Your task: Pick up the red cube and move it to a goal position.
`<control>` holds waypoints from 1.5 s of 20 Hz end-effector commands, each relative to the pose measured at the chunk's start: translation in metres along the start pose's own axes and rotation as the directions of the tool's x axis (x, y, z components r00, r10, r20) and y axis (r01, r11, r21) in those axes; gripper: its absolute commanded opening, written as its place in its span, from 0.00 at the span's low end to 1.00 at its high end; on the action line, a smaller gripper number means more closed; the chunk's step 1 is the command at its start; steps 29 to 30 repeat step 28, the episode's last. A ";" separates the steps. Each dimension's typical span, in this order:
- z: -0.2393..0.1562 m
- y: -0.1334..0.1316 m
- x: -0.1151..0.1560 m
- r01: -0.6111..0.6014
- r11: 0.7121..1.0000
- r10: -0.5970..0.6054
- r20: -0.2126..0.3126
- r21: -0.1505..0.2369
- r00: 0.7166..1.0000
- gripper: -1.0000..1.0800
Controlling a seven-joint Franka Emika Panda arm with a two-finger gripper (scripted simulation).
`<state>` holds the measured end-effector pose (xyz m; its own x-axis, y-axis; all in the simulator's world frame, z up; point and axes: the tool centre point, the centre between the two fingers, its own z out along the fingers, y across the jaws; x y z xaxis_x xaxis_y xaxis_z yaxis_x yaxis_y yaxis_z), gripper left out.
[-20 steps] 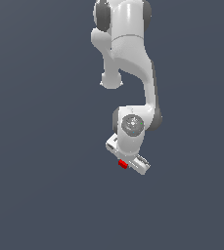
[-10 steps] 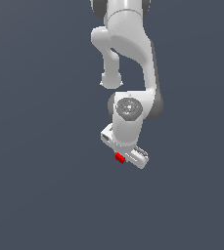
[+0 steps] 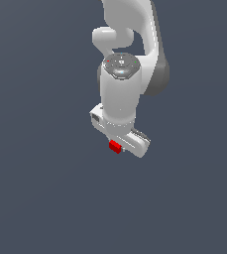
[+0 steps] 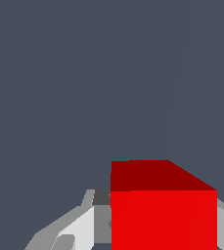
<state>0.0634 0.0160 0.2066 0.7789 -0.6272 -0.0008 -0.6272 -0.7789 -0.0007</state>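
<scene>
1. One red cube [image 3: 115,146] sits at the lower end of the white gripper [image 3: 119,145], showing at the edge of the hand toward the exterior view's left.
2. In the wrist view the red cube [image 4: 163,215] fills the space between the pale fingers [image 4: 77,227], which sit against its sides, so the jaws look closed narrowly on it.
3. No worktop edge or shadow shows under the cube in either view, so I cannot tell how high it hangs; I judge it is in the grasp and the carrying step is in hand.
4. No goal marker shows in either view. The next move calls for a steady carry to the goal with the grip kept firm.
</scene>
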 end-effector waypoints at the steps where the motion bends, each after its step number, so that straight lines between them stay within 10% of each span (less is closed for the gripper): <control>1: -0.029 0.006 0.004 0.000 1.000 0.000 0.000 0.000 1.000 0.00; 15: -0.158 0.030 0.027 0.000 1.000 0.000 -0.001 -0.001 1.000 0.00; 30: -0.183 0.033 0.033 0.001 1.000 -0.001 -0.001 -0.001 1.000 0.00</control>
